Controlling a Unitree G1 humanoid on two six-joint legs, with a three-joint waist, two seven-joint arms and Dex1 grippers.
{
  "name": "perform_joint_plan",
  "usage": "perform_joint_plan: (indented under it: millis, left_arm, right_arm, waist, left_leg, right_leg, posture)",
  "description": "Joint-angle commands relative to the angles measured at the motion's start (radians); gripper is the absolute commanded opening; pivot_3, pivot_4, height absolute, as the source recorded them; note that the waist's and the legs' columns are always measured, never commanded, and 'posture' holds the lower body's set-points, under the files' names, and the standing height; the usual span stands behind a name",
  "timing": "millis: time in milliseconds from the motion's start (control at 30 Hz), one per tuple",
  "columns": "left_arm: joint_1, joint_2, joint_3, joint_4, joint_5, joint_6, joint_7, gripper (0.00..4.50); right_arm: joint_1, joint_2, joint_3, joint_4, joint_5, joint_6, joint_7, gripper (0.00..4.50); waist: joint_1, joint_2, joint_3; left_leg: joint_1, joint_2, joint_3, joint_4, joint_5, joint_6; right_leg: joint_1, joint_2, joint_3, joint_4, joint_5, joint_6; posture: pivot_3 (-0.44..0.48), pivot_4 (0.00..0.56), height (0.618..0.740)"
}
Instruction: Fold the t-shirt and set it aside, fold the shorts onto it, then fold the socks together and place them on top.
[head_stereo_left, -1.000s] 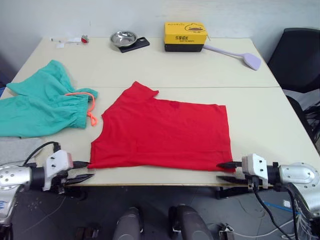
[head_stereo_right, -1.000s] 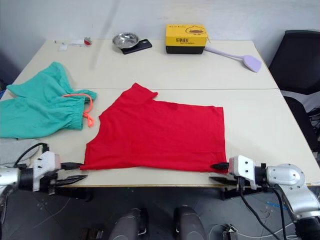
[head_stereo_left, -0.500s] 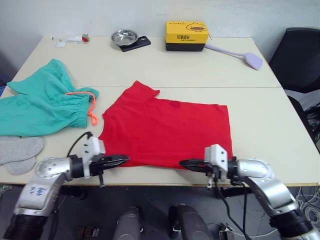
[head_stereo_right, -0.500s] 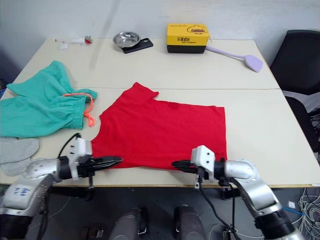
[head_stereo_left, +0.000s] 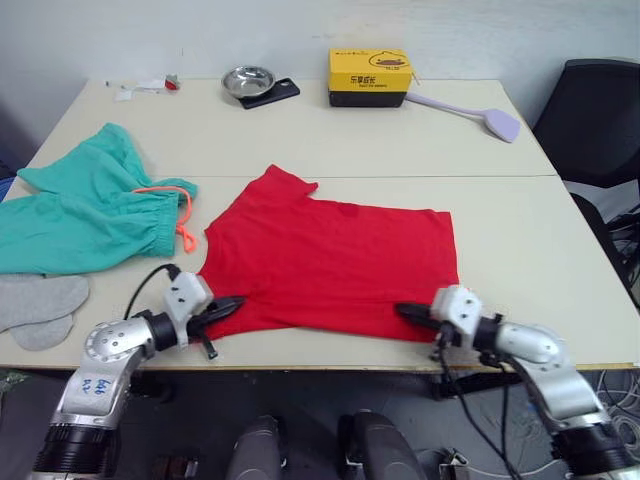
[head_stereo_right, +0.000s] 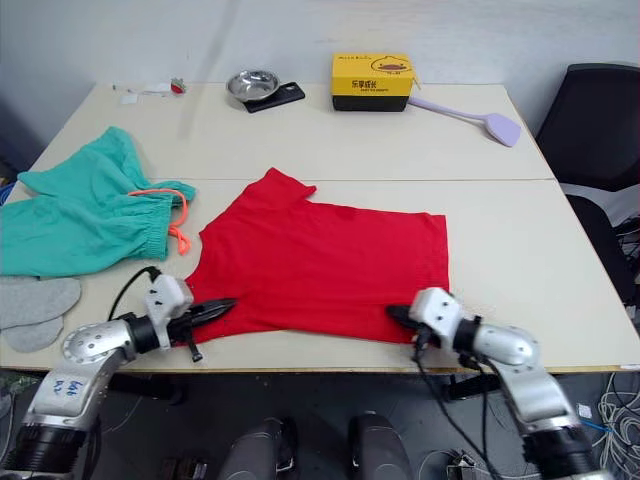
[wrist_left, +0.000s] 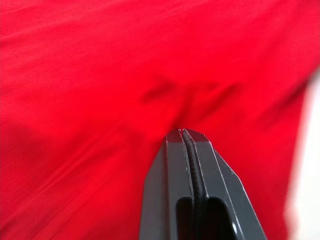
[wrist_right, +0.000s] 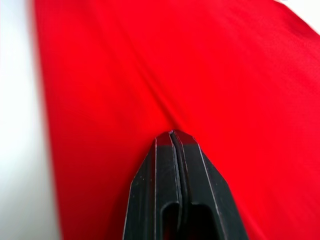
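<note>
I see the t-shirt (head_stereo_left: 330, 265) lying flat in the middle of the surface (head_stereo_left: 520, 230), its near hem along the near edge. My left gripper (head_stereo_left: 228, 305) is shut, its tips pressing on top of the shirt, in from the near left corner; the wrist view shows cloth puckered at the tips. My right gripper (head_stereo_left: 408, 312) is shut, its tips pressing on top of the shirt, in from the near right corner. The shorts (head_stereo_left: 85, 210) lie to the far left of the shirt, apart from it. The socks (head_stereo_left: 38, 305) rest overlapping at the near left edge.
</note>
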Motion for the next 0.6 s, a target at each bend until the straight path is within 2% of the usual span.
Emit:
perform_joint_plan:
  millis: [33,167,300,367,433,600]
  left_arm:
    - [0.041,0.013,0.052,0.061,0.004,-0.008,0.012,0.04]
    - [0.051,0.012,0.087,0.063,-0.033,-0.033,-0.031,0.04]
    - [0.046,0.011,0.129,0.008,-0.148,-0.032,-0.131,0.04]
    - [0.027,0.009,0.134,-0.018,-0.187,-0.004,-0.149,0.04]
    - [-0.02,0.001,0.1,-0.026,-0.171,0.022,-0.126,0.04]
    - [-0.098,-0.044,-0.002,0.0,-0.082,0.03,-0.067,0.04]
  right_arm:
    - [0.043,-0.025,-0.086,0.064,0.021,-0.062,0.007,0.0]
    - [0.061,-0.039,-0.134,0.125,0.022,-0.121,0.02,0.0]
    - [0.026,-0.011,-0.13,0.037,0.099,-0.106,0.052,0.0]
    - [0.01,0.003,-0.102,-0.029,0.139,-0.067,0.08,0.0]
    - [-0.014,0.037,-0.027,-0.104,0.133,-0.02,0.081,0.0]
    - [-0.069,0.133,0.139,-0.126,-0.018,0.002,0.008,0.0]
  waist:
    - [-0.001,0.0,0.0]
    - [0.0,0.0,-0.001]
    - [0.0,0.0,0.0]
    - [-0.001,0.0,0.0]
    - [0.0,0.0,0.0]
    - [0.001,0.0,0.0]
  left_leg:
    - [0.0,0.0,0.0,0.0,0.0,0.0]
    - [0.0,0.0,0.0,0.0,0.0,0.0]
    - [0.0,0.0,0.0,-0.001,0.0,-0.001]
    - [-0.002,0.0,0.0,-0.001,0.0,0.0]
    - [-0.003,0.0,0.0,-0.001,0.0,0.0]
    - [-0.004,0.0,0.0,-0.001,0.0,0.0]
  right_leg:
    - [0.0,0.0,0.0,0.0,0.0,0.0]
    - [0.0,0.0,0.0,0.0,0.0,0.0]
    - [-0.001,0.0,0.0,-0.001,0.0,0.0]
    - [-0.003,0.0,0.0,-0.001,0.0,0.0]
    - [-0.004,0.0,0.0,-0.001,0.0,0.0]
    - [-0.004,0.0,-0.001,-0.001,0.0,0.0]
  posture:
    - [0.0,0.15,0.74]
    - [0.0,0.15,0.74]
    - [0.0,0.15,0.74]
    - [0.0,0.15,0.74]
    - [0.0,0.15,0.74]
    - [0.0,0.15,0.74]
